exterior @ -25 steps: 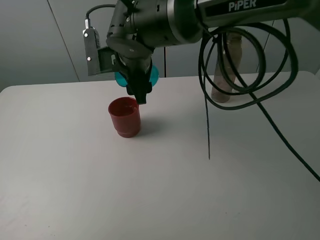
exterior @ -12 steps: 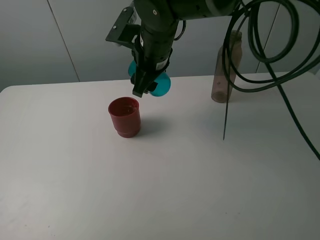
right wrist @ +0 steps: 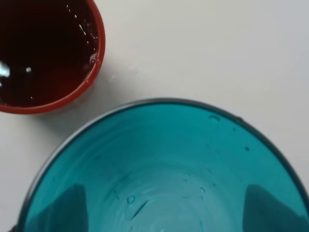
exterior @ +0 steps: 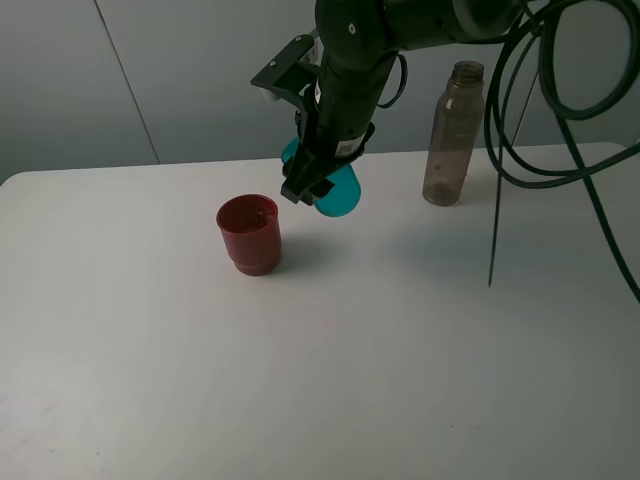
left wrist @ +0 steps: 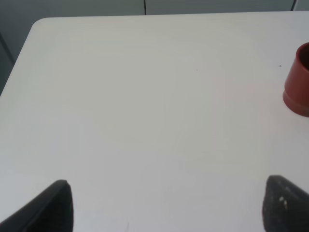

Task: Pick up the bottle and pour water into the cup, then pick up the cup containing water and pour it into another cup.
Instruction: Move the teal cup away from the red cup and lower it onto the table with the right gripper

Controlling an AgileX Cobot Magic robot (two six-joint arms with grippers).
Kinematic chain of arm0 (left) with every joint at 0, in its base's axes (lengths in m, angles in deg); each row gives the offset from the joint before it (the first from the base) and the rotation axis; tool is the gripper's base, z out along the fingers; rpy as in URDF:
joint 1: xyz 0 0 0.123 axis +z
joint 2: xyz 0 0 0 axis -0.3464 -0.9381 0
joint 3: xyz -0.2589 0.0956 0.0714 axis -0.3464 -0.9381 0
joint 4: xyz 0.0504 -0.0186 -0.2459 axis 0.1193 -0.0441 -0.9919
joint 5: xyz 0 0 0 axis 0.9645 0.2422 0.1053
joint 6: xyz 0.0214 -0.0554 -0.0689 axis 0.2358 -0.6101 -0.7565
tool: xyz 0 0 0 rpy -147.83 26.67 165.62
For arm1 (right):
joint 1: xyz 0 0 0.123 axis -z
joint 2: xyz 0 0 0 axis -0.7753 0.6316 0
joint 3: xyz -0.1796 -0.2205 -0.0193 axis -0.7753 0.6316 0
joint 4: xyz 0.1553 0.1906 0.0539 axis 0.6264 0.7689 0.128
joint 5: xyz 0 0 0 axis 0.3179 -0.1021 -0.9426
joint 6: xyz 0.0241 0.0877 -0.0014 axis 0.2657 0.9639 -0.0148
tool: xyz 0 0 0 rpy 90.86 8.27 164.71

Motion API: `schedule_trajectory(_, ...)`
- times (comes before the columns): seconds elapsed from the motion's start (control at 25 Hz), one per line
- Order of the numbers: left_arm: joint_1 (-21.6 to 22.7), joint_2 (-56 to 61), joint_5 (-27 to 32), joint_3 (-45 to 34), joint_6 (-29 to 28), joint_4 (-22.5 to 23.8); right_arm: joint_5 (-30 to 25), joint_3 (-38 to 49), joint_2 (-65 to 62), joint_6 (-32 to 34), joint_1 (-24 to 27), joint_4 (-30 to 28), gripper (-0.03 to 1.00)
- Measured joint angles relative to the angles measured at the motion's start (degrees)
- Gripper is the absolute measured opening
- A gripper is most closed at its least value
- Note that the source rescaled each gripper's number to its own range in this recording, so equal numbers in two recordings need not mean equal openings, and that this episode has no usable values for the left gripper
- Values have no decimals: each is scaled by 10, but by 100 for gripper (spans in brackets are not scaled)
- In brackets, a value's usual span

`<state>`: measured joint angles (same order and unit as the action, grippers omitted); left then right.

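My right gripper (exterior: 313, 187) is shut on the teal cup (exterior: 337, 191) and holds it tilted in the air, just right of and a little above the red cup (exterior: 250, 233). The right wrist view is filled by the teal cup's mouth (right wrist: 164, 169), with only droplets inside. Beside it, the red cup (right wrist: 43, 53) holds liquid. The smoky bottle (exterior: 447, 135) stands upright, uncapped, at the back right of the white table (exterior: 300, 380). My left gripper (left wrist: 169, 210) is open above bare table, with the red cup (left wrist: 298, 82) at that view's edge.
Black cables (exterior: 520, 150) loop down from the right arm to the right of the bottle, and one strand hangs to just above the table. A grey panelled wall runs behind the table's back edge (exterior: 150, 168).
My right arm has carried the teal cup rightward, away from above the red cup. The arm no longer blocks the bottle. The hanging cables swung right.
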<state>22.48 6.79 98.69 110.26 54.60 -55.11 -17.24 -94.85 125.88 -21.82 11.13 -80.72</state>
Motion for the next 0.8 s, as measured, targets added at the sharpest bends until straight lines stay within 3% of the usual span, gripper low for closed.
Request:
schedule_trajectory(0.28,0,0,0,0,0,0,163,154,-61,4,30,64,10)
schedule_trajectory(0.6,0,0,0,0,0,0,261,246,-67,39,79,80,10)
schedule_trajectory(0.8,0,0,0,0,0,0,361,289,-67,72,94,81,10)
